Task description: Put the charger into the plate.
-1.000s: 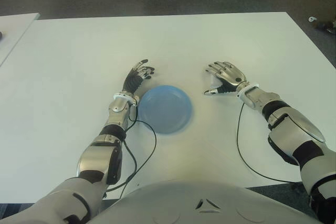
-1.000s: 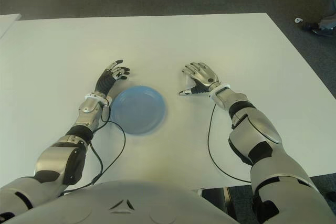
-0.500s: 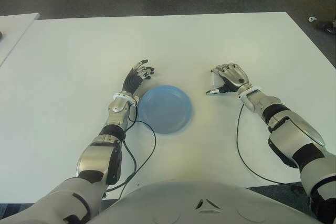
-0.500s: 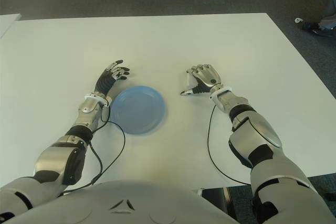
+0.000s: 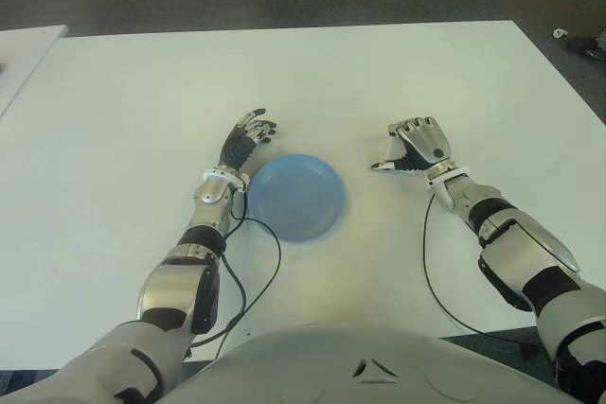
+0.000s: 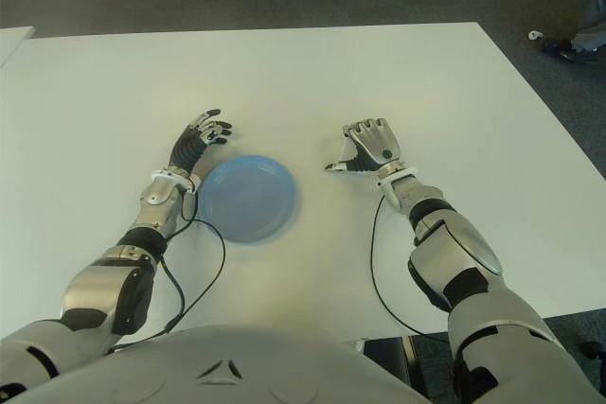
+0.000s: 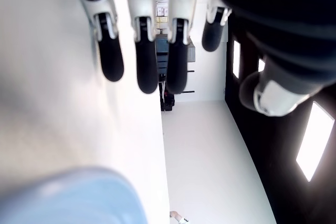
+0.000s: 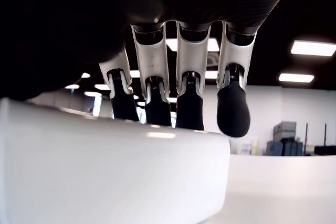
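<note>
On the white table, left of centre, the left hand, just beside the left rim of the plate and not touching it in the eye views. Palm turned inward to the right, fingers loosely bent and a little spread, holding nothing. From its wrist, a thin black cable looping back over the table toward the body. Near the middle, the round blue plate, flat on the table, with nothing in it. To the right of the plate and clear of its rim, the charger, a white block standing on the table, mostly hidden in the eye views and seen as a pale patch under the knuckles. Over it the right hand, fingers curled down across the block's top edge onto its far side, thumb reaching out low toward the plate, so closed around the charger. How firmly pressed, impossible to tell. Charger down on the table, not lifted. From the right wrist, a second black cable trailing back along the forearm.
</note>
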You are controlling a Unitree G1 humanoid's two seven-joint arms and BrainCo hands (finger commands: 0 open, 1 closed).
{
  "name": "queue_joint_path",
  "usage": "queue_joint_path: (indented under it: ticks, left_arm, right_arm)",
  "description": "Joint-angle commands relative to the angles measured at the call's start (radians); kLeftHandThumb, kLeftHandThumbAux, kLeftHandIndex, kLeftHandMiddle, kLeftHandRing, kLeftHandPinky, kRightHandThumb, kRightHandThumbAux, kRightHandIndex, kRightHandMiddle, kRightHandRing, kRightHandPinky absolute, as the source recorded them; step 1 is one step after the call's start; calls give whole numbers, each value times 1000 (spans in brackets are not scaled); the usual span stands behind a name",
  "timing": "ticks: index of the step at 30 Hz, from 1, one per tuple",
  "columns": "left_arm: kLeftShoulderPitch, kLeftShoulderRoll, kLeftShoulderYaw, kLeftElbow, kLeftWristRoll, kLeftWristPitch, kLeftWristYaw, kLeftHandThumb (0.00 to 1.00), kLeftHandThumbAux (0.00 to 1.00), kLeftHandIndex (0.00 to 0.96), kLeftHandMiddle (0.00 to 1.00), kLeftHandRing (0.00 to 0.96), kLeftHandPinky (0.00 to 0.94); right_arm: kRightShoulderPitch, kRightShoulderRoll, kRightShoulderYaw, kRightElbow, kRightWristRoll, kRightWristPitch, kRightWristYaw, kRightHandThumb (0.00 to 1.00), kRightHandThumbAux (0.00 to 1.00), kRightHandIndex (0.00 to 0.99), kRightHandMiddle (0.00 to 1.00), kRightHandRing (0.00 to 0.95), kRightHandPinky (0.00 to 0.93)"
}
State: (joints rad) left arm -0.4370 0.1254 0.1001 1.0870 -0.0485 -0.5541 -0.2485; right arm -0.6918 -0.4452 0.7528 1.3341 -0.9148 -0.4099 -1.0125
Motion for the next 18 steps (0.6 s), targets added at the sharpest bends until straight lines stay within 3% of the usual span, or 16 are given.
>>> queue_joint_path:
  ticks: [1,18]
  left_arm:
    - [45,2,-7,30,10,30,-11,0,522,169,343,345,338]
    - [46,8,2,34,0,15,-38,0,500,171,336,333,326]
  right_arm:
    - [23,16,-31,2,30,-48,3,595,688,762,872,875,880]
    - [41,34,-125,-2,96,-102,30,521,769,805,893,896,886]
